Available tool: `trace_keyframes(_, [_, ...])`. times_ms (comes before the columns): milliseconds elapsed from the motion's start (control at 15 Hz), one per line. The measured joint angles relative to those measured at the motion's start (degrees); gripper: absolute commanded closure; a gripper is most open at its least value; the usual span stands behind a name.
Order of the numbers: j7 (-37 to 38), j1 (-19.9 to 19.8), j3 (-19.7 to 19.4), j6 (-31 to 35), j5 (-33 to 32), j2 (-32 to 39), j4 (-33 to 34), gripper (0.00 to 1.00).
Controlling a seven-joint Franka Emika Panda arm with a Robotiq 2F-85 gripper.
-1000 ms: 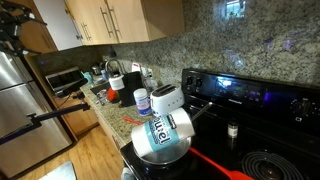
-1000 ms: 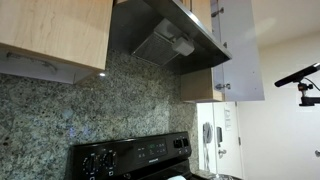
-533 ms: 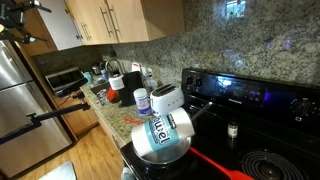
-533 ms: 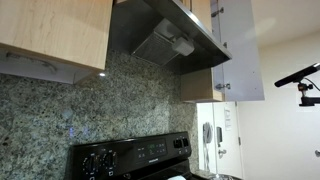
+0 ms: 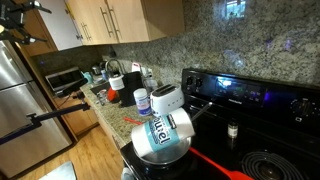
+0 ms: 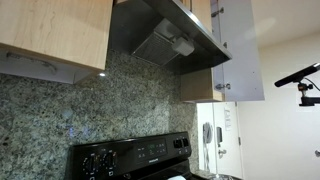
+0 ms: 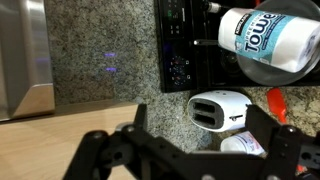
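Observation:
In the wrist view my gripper [image 7: 198,115] is open and empty, with its two dark fingers [image 7: 136,118] spread wide, high above a granite counter. Below and between the fingers lies a white two-slot toaster [image 7: 224,108], with a white pill bottle [image 7: 246,146] beside it. A silver pan holding a pack of paper towels [image 7: 270,38] sits on the black stove [image 7: 185,45]. In an exterior view the toaster [image 5: 167,97], the bottle [image 5: 142,100] and the towel pack in the pan [image 5: 163,130] show together. Part of my arm shows dark at the top left [image 5: 18,18].
A red utensil handle [image 5: 215,165] lies by the pan. A red can [image 5: 113,95] and jars crowd the counter. A steel fridge [image 5: 25,105] stands alongside, wood cabinets [image 5: 110,20] above. A range hood [image 6: 165,40] hangs over the stove's control panel [image 6: 130,155].
The dark arm at the top left of an exterior view shifted slightly up between one second and half a second ago. Nothing else has moved.

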Motion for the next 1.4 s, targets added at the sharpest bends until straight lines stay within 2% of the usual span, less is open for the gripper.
trace_keyframes(467, [0.0,0.0,0.1,0.0,0.0,0.0,0.1,0.00])
trace_keyframes(733, [-3.8,0.1,1.5,1.2,-1.3,1.4,3.9,0.00])
trace_keyframes(1000, [-5.7,0.0,2.2,8.9,-5.9,4.2,9.6,0.00])
trace_keyframes(1400, [-5.2,-1.9,-0.5,24.1,-15.1,5.4,12.6,0.00])
